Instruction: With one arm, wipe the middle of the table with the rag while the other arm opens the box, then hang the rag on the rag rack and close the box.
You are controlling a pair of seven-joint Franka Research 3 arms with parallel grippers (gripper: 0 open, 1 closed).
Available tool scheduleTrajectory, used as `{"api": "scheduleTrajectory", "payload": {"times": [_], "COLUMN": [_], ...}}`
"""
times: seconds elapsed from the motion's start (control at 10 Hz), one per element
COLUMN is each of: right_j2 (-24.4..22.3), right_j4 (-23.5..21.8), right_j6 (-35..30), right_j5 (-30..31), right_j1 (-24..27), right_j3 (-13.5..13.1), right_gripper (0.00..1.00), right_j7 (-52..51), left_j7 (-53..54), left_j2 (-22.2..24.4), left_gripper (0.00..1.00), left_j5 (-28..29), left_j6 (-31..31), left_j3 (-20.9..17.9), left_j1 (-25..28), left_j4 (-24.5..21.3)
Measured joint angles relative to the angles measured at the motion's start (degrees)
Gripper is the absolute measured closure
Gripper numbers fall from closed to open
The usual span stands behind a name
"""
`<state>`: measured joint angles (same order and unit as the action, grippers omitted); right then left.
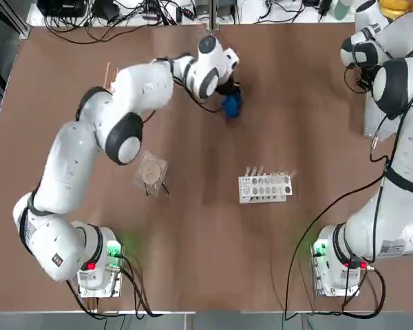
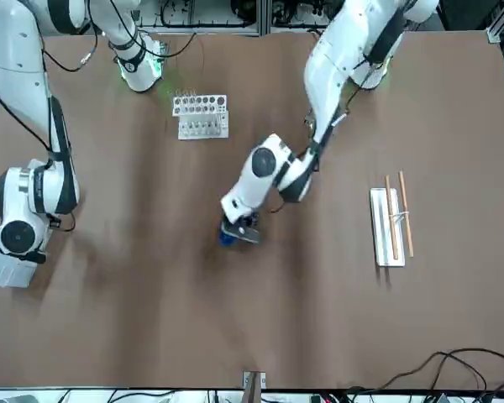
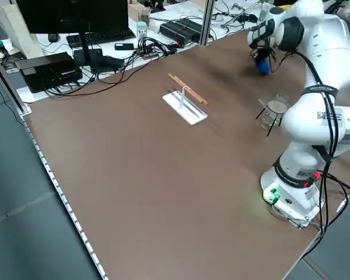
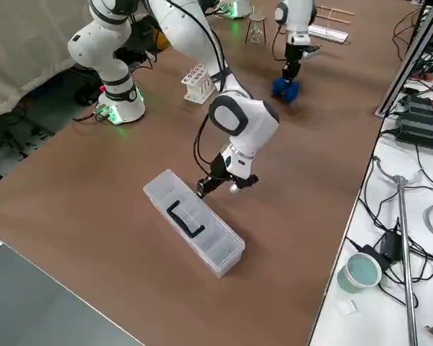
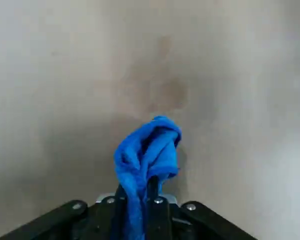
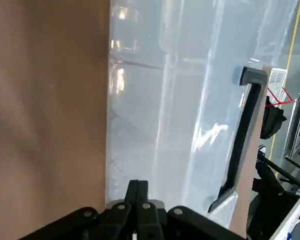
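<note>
Near the table's (image 1: 193, 261) far middle, the left gripper (image 1: 228, 96) pinches the blue rag (image 1: 232, 105) against the surface. Off at the right, the right gripper (image 4: 218, 184), fingers together, touches the box's (image 4: 195, 221) long edge, lid down.

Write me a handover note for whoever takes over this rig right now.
Left end effector: shut on the rag, at mid-table.
Right end effector: fingers together at the edge of the box.
The box lid looks closed.
Rag rack bare, near the table's left side.
Done: rag picked up.
Left: wiping, opening the box, hanging the rag, closing the box.
</note>
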<state>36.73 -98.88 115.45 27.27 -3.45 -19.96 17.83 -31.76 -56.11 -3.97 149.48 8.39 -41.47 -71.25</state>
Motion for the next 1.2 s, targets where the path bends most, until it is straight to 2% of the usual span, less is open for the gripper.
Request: {"api": "scheduleTrajectory", "payload": {"times": [0.1,0.3,0.5,0.7,0.9,1.2], "right_j2": [-0.2,-0.5,-0.6,-0.6,-0.6,-0.6], "right_j4": [-0.4,-0.6,-0.5,0.0,0.3,0.5], "right_j6": [0.4,0.5,0.2,-0.9,-1.3,-1.5], "right_j5": [0.0,0.3,0.7,0.7,0.7,0.7], "right_j1": [-0.2,-0.5,-0.6,-0.6,-0.5,-0.4], "right_j3": [-0.1,-0.6,-0.6,-0.6,-0.6,-0.6], "right_gripper": [0.99,0.99,0.99,0.99,0.99,0.99], "right_j7": [0.0,0.0,-0.1,-0.7,-1.3,-1.4], "left_j7": [-0.4,-2.1,-5.6,-6.8,-7.1,-7.6], "left_j2": [-0.5,-2.1,-5.9,-8.9,-9.5,-8.5], "left_gripper": [0.86,0.86,0.86,0.86,0.86,0.86], "left_j5": [-1.3,-4.1,-4.3,-4.4,-4.5,-5.2], "left_j6": [1.5,1.9,2.3,3.3,3.0,-6.4], "left_j3": [0.2,0.2,0.1,0.1,-0.1,-0.2], "left_j1": [0.0,0.4,0.6,0.8,1.9,4.2], "left_j4": [1.3,5.1,9.1,10.8,11.3,13.2]}}
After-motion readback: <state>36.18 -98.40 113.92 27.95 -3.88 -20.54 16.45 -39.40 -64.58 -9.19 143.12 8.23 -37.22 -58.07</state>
